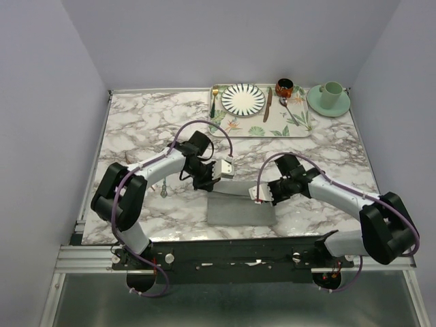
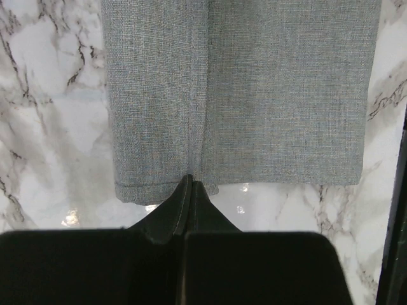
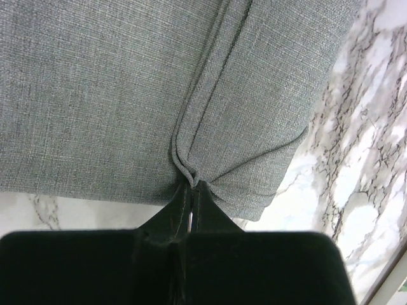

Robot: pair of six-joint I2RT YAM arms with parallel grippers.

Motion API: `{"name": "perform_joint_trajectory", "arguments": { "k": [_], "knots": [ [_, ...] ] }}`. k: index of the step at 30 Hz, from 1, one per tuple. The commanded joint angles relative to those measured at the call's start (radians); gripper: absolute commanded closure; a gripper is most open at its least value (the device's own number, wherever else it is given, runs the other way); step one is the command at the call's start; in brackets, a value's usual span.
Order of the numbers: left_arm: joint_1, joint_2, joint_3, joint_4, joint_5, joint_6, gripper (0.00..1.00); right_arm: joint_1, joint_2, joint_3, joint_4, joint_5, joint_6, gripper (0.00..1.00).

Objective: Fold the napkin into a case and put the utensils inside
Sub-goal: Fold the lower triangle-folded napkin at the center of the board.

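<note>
At the far left, a slim utensil [image 1: 164, 188], too small to identify, lies on the white marble-patterned table [image 1: 136, 122] beside the left arm.

The left gripper [image 2: 191, 184] has its fingers pressed together on the hem of the grey woven cloth napkin [image 2: 254, 95], right where a crease runs up the cloth. It appears to nip that edge. The napkin lies partly folded on the near middle of the table, between the two arms.

The right gripper [image 3: 193, 186] is clamped on a bunched pleat at the napkin's right end, with several layers gathered at its tips.

The step in hand looks like carrying a fold across. To do it well, both arms should move together at the same height so the crease stays straight. The cloth should be kept lightly taut, and the right side's gather should be flattened before release, or the pocket will come out crooked.

Far right, a silver spoon [image 1: 289, 109] lies on the leaf-patterned rectangular tray [image 1: 255, 129], well apart from the napkin.

No brand, label or writing can be read.
</note>
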Motion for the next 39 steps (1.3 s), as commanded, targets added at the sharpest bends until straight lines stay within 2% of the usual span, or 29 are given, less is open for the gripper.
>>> {"name": "perform_joint_trajectory", "arguments": {
  "k": [1,10,18,24,33,39],
  "knots": [
    [-0.027,-0.043,-0.033,0.045,-0.011,-0.104,1.00,-0.007,-0.049,-0.028,-0.041,-0.048,-0.032,0.99],
    [-0.064,-0.069,-0.087,0.075,-0.025,-0.191,1.00,-0.012,-0.105,-0.049,-0.048,-0.054,-0.050,0.99],
    [-0.067,0.014,-0.076,0.086,-0.017,-0.337,1.00,-0.030,-0.095,-0.100,-0.032,-0.028,-0.109,0.99],
    [-0.065,0.115,-0.046,0.056,-0.088,-0.398,1.00,-0.033,-0.014,-0.074,0.004,-0.005,-0.063,0.99],
    [0.008,0.279,0.134,-0.030,-0.220,-0.366,1.00,-0.030,0.149,0.084,-0.005,0.029,0.006,0.99],
    [0.149,0.368,0.287,-0.107,-0.264,-0.319,1.00,-0.027,0.252,0.198,-0.015,0.061,0.043,0.99]
  ]
}}
